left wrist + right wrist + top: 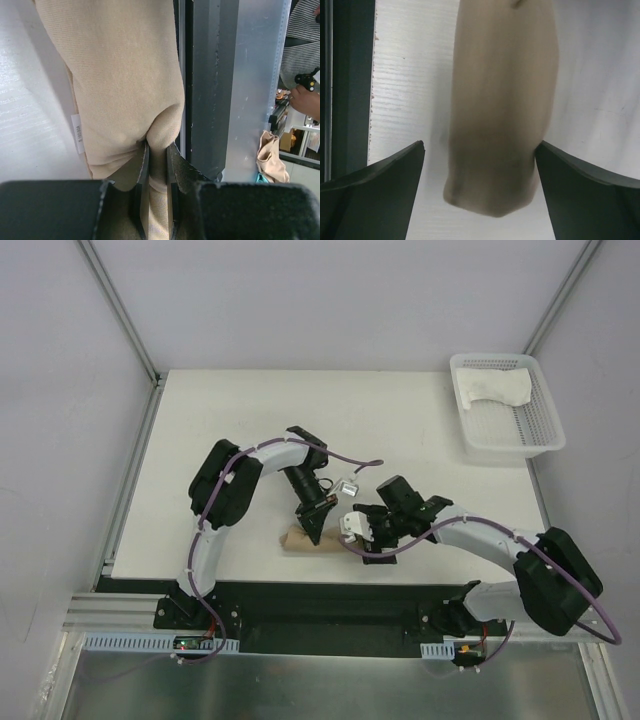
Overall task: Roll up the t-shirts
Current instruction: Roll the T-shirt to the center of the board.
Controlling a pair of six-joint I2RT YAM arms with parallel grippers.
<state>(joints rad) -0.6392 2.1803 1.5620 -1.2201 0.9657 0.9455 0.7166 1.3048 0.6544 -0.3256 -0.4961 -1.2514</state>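
Observation:
The tan t-shirt [318,539] lies as a loosely folded strip near the table's front edge, between my two grippers. My left gripper [311,527] is shut on a fold of the tan t-shirt [120,85]; its small white neck label [78,133] shows at the strip's left side. My right gripper [357,537] is open at the strip's right end, its jaws spread on either side of the tan t-shirt [500,105]. The right finger [580,190] touches or nearly touches the strip; the left one stands apart. The white t-shirt [497,388] lies crumpled in the basket.
A white plastic mesh basket [533,435] stands at the table's back right corner. The table's front edge with a dark rail [210,85] runs right beside the strip. A person's hand [304,97] shows beyond the table in the left wrist view.

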